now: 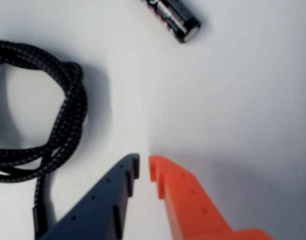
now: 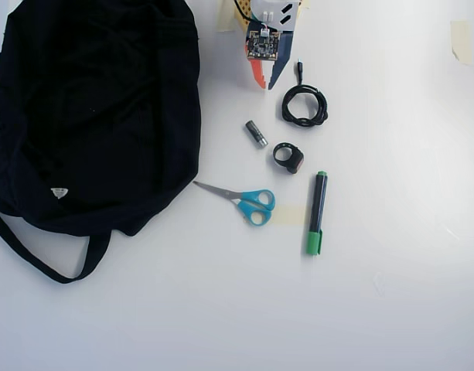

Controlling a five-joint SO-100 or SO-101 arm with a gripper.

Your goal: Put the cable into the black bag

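Two-finger gripper [image 1: 144,167], one dark blue finger and one orange, is closed with tips nearly touching and nothing between them, low over the white table [image 1: 242,100]. Coiled black braided cable [image 1: 53,125] lies just left of the fingers in the wrist view, a black cylindrical battery [image 1: 173,19] above. Overhead, the cable [image 2: 304,105] is on the table, well apart from the large black fabric bag [image 2: 97,108] at left, with blue-handled scissors [image 2: 244,199], green-capped marker [image 2: 317,212] and small black ring-shaped object [image 2: 288,156] nearby.
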